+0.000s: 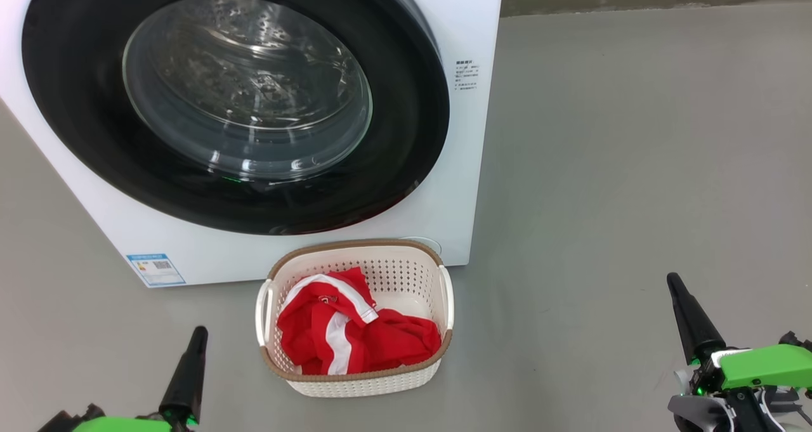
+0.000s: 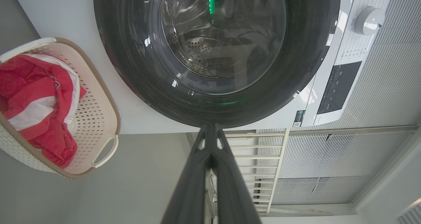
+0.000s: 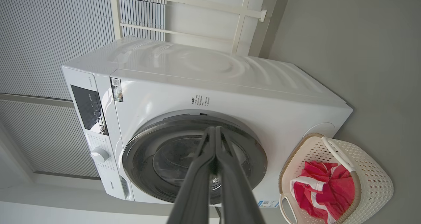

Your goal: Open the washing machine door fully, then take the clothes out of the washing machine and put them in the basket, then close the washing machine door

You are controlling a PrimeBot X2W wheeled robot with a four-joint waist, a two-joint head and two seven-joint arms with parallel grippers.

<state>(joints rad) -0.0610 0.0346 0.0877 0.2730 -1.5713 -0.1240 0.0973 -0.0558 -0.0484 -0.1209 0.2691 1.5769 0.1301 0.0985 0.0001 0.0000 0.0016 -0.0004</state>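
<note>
Clenched and empty, the dark left gripper (image 1: 199, 332) and right gripper (image 1: 673, 280) flank a cream perforated plastic basket (image 1: 353, 245) holding bright red white-striped clothes (image 1: 361, 340). Behind, the round black-rimmed door (image 1: 76, 102) of the white washing machine (image 1: 472, 165) is closed.

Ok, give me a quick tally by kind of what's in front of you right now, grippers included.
Washing machine, its door closed: 1
Basket: 1
Heap of red clothes in the basket, single garments not separable: 1
Grippers: 2 (left gripper, right gripper, both shut)
Total: 5
</note>
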